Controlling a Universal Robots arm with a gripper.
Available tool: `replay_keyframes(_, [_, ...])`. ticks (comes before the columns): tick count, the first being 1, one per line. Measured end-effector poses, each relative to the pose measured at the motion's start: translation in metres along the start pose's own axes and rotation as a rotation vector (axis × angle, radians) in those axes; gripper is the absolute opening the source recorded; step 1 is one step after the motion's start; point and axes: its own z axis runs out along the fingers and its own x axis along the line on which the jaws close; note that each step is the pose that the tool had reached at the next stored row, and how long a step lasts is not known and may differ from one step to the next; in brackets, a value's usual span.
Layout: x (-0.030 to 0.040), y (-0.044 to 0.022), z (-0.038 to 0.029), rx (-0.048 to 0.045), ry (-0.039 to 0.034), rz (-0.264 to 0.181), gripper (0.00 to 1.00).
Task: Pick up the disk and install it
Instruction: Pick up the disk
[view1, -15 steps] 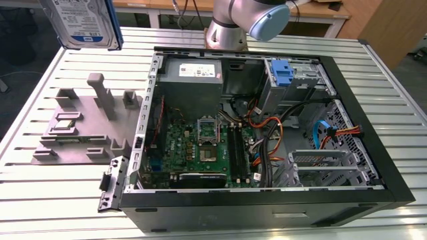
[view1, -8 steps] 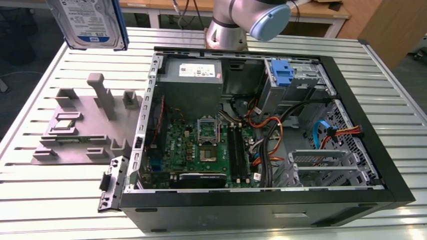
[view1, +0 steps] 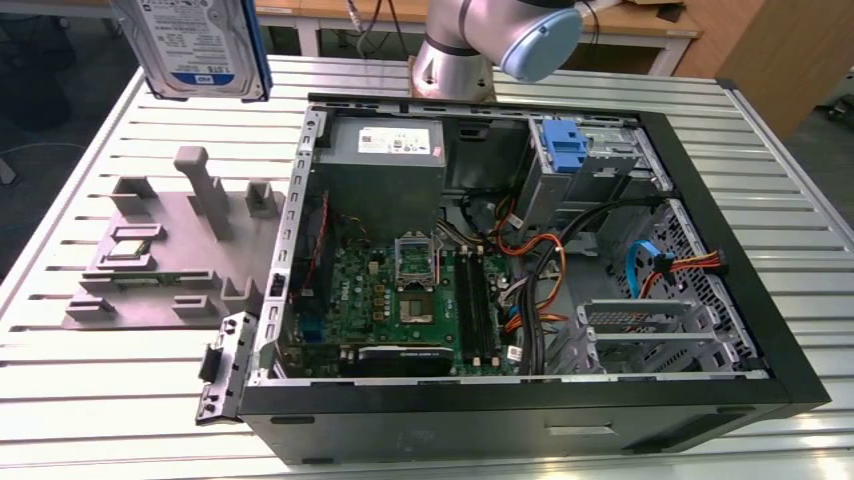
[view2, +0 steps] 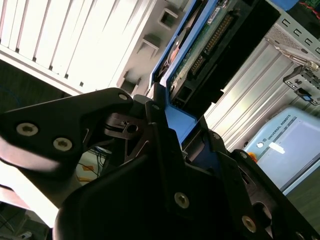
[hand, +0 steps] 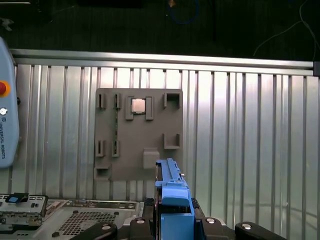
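Gripper (hand: 175, 221): black fingers (view2: 120, 125) pressed against the blue side rails of the disk (hand: 170, 176), pinching it between them; seen in both wrist views.
Disk: held in the air on edge. In the exterior view it (view1: 200, 45) hangs at 11 o'clock, label facing the camera, off the table (view1: 94, 400). In the second wrist view its connector end and green circuit board (view2: 200, 50) show.
Fixture (view1: 160, 270): grey slotted tray lying flat on the table at 9 o'clock from the case. In the first wrist view the disk's rail overlaps its near edge (hand: 137, 145).
Chip (view1: 130, 250): small square part seated in a fixture pocket, also in the first wrist view (hand: 138, 105).
Case (view1: 534, 425): black tower lying on its side, side panel off, filling the middle of the exterior view.
Power supply (view1: 380, 145): grey box at 11 o'clock inside the case.
Bracket (view1: 567, 145): blue, at 1 o'clock inside the case.
Board (view1: 400, 300): green, at 8 o'clock inside the case.
Cage (view1: 654, 335): bare metal, at 4 o'clock inside the case.
Arm (view1: 494, 40): stands at 12 o'clock, just beyond the case.
Pendant (hand: 7, 115): pale blue, lying on the table near the fixture.
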Motion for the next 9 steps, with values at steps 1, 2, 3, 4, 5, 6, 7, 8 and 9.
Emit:
replay_keyframes(1, [0.0,-0.001,0.0,0.0,0.0,0.0,0.36])
replay_keyframes(2, [0.0,-0.0013,0.0,0.0,-0.0001,0.0,0.36])
replay_keyframes(3, [0.0,-0.0013,0.0,0.0001,-0.0001,0.0,0.36])
replay_keyframes(4, [0.0,-0.0013,0.0,0.0001,-0.0001,0.0,0.36])
replay_keyframes(5, [0.0,-0.0014,0.0,0.0,-0.0001,0.0,0.36])
replay_keyframes(6, [0.0,-0.0015,0.0,0.0,0.0,0.0,0.36])
replay_keyframes(7, [0.0,-0.0015,0.0,0.0,0.0,0.0,0.36])
replay_keyframes(8, [0.0,-0.0015,0.0,0.0,-0.0001,0.0,0.36])
replay_keyframes(9, [0.0,-0.0016,0.0,0.0,0.0,0.0,0.36])
